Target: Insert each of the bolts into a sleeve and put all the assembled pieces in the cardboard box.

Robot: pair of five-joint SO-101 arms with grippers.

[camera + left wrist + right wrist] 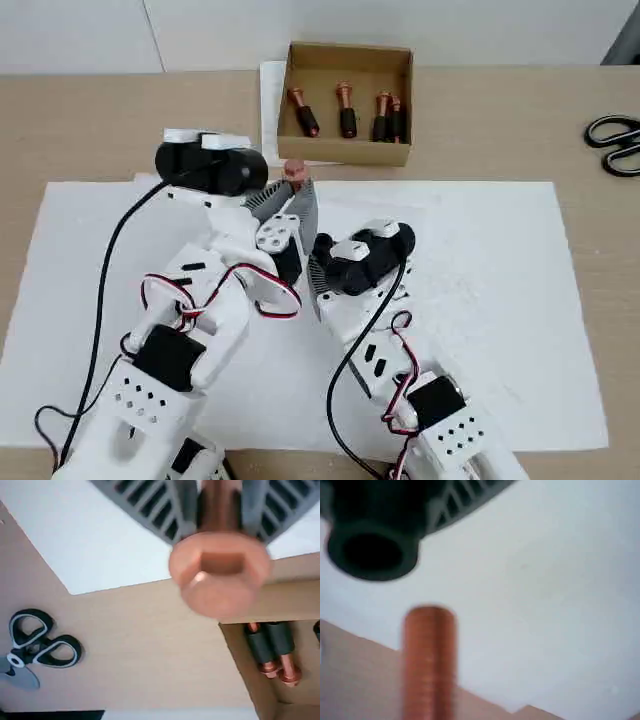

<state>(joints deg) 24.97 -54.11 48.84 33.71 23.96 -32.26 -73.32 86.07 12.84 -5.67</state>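
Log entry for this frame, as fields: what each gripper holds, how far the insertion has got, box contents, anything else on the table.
left gripper: shut on bolt, head toward its wrist camera
right gripper: shut on sleeve
insertion: not yet done; the bolt's threaded end is near the sleeve's opening but outside it
cardboard box: four assembled pieces inside
paper sheet: under both arms
scissors: on the bare table, off the sheet

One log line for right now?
left gripper: bolt held | right gripper: sleeve held | bolt outside sleeve | cardboard box: four assembled pieces
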